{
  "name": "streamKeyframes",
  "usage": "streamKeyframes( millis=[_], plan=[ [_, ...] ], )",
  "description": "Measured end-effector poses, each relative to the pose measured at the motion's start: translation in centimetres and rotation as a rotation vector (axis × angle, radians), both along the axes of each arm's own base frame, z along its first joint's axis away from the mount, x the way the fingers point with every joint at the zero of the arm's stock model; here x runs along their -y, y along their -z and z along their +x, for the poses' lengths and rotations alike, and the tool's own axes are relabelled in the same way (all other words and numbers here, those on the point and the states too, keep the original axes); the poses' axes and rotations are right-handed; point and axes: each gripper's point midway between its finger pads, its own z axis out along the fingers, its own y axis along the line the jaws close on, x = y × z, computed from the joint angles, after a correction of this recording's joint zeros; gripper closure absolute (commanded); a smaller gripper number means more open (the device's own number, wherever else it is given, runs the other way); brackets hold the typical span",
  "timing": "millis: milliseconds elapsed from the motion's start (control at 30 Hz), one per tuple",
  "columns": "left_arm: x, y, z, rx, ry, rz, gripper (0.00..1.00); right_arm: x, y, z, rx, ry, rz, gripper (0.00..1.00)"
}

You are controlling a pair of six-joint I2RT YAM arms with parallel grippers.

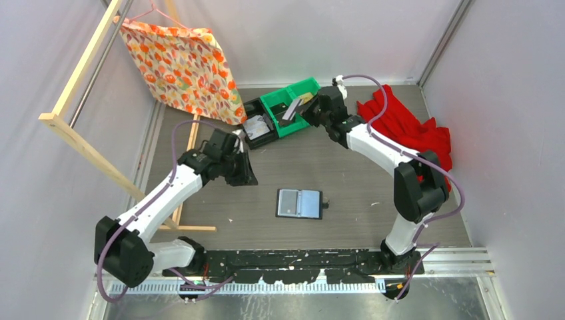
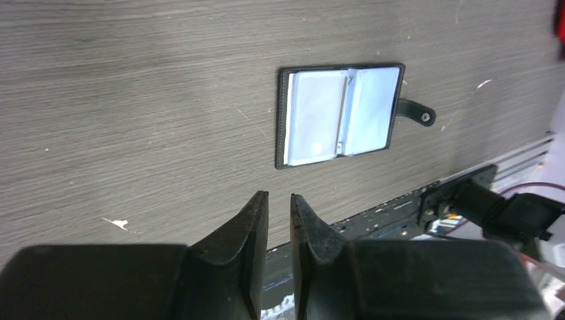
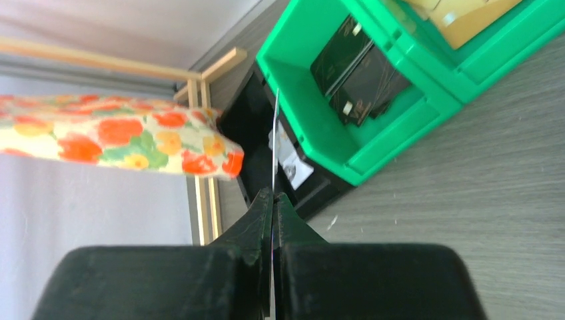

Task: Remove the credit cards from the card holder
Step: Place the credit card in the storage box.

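The card holder lies open and flat in the middle of the table, its glossy grey sleeves up and its snap tab sticking out; it also shows in the left wrist view. My left gripper hovers to its left, above bare table, jaws a narrow gap apart with nothing between them. My right gripper is over the green bin, shut on a credit card. That card shows edge-on as a thin line rising from the fingertips.
A green bin holds dark flat packs. Beside it a black bin holds pale cards. A red cloth lies back right. A flowered fabric hangs on a wooden rack at back left.
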Motion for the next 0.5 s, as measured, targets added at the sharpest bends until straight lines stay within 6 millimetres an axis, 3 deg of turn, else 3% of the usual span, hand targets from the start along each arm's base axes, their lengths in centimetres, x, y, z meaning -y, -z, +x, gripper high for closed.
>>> streamKeyframes(
  millis=[133,233,400,500],
  plan=[
    [-1.4,-0.9,0.8,-0.03,-0.016,-0.073,0.79,-0.5,0.2,-3.1,-0.003,-0.126,0.007,0.99],
    [-1.7,-2.4,1.1,-0.036,-0.005,-0.131,0.76,-0.7,-1.1,-6.6,0.025,-0.256,0.032,0.99],
    [0.1,-5.9,1.5,0.01,0.063,-0.304,0.66,-0.8,-5.1,-12.8,0.118,-0.464,0.099,0.99],
    [1.3,-8.1,1.7,0.053,0.101,-0.411,0.54,-0.8,-6.9,-15.4,0.163,-0.549,0.137,0.99]
  ],
)
